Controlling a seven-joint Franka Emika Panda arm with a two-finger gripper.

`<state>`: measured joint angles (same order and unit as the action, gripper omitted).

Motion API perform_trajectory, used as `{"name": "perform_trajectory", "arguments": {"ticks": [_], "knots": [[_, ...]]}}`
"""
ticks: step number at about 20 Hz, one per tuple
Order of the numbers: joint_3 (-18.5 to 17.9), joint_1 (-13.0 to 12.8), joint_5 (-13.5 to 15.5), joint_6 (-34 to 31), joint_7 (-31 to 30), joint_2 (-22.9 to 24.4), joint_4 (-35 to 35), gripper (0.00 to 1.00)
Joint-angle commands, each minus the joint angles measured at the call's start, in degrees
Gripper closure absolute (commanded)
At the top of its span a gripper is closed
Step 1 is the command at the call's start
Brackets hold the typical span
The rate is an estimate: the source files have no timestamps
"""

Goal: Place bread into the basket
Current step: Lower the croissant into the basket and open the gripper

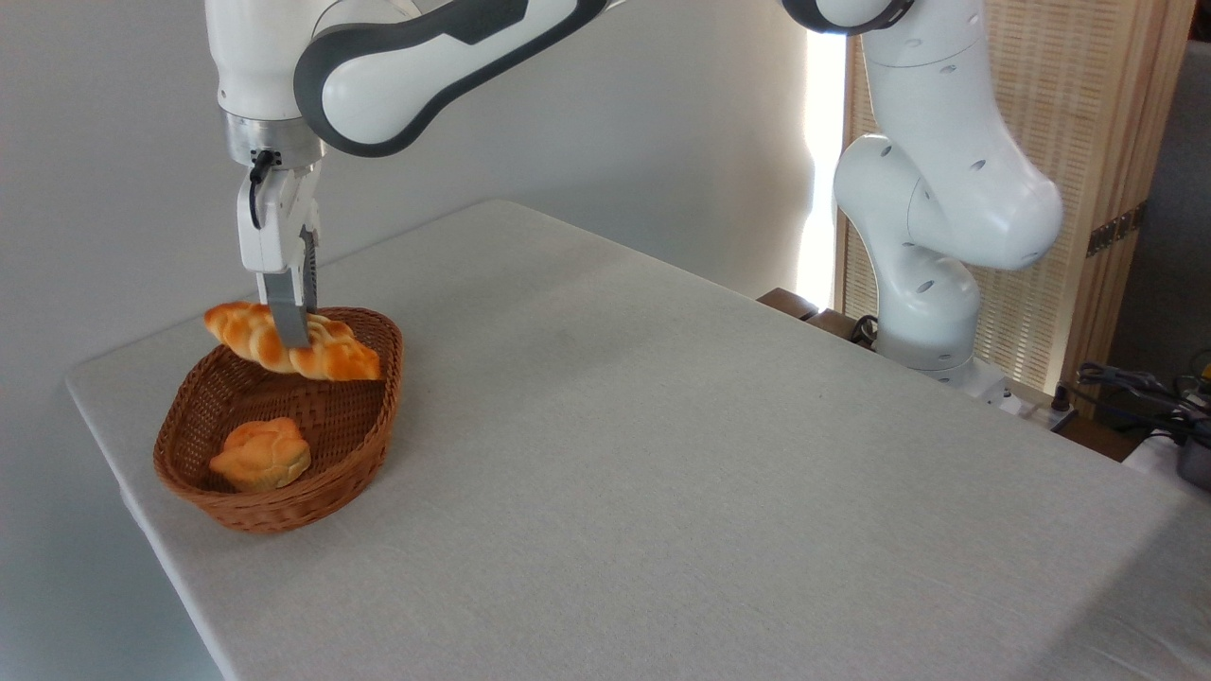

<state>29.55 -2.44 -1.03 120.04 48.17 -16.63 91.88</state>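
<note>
Bread counts two pieces: one long braided loaf and one small round bun, plus one wicker basket on the counter. Fingers are closed on the loaf's middle, holding it over the basket's far rim; the bun lies inside.

The white arm arches from its base at the table's right edge across to the far left corner. Its gripper points straight down, fingers clamped on the bread.
</note>
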Motion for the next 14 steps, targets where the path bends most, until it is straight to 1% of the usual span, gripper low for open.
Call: {"name": "perform_trajectory", "arguments": {"ticks": [1, 6, 9, 11, 12, 13, 14], "knots": [[0.1, -0.1, -0.9, 0.4, -0.6, -0.6, -1.1, 0.00], [-0.1, 0.1, -0.8, 0.2, -0.4, -0.2, -1.4, 0.00], [-0.6, 0.4, -0.1, -0.5, -0.5, 0.7, -1.6, 0.00], [-1.2, 0.6, -0.1, -3.0, -0.4, 1.6, -2.1, 0.00], [-2.3, 0.6, 0.0, -5.1, -0.4, 2.2, -3.0, 0.00], [-3.6, 0.5, 0.6, -7.4, -0.3, 2.8, -4.0, 0.00], [-4.8, 0.6, 1.9, -9.9, 0.0, 3.4, -5.2, 0.00]]}}
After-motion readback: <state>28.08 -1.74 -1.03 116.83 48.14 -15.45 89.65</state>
